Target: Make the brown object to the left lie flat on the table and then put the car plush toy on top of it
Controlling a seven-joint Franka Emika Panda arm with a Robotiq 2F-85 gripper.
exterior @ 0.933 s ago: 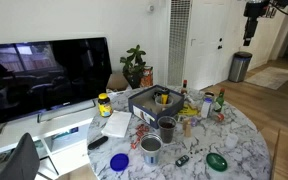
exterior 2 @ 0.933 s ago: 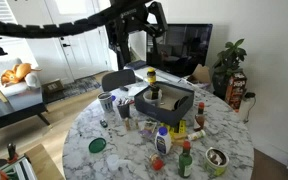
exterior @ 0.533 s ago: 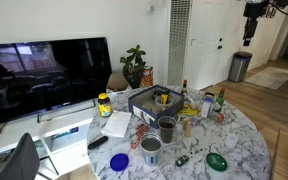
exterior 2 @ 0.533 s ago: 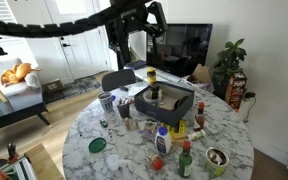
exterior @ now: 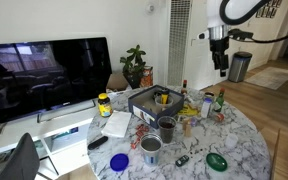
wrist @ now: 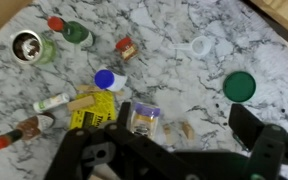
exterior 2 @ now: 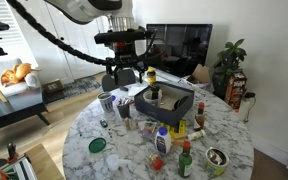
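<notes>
Came down from high toward the table (exterior 2: pixel 84 132), gripper (exterior 2: pixel 121 80) spread wide and empty, with no task step begun.

No text, brand or number can be read in any view. The yellow packet (wrist: pixel 92 110) on the table (wrist: pixel 199 85) and the label of the yellow-lidded jar (exterior: pixel 104 104) show print, but it is too blurred and too small to read.

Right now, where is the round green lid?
In an exterior view the green lid lies flat by the marble table's near edge, lower right; in the wrist view it sits right of a white ring.
</notes>
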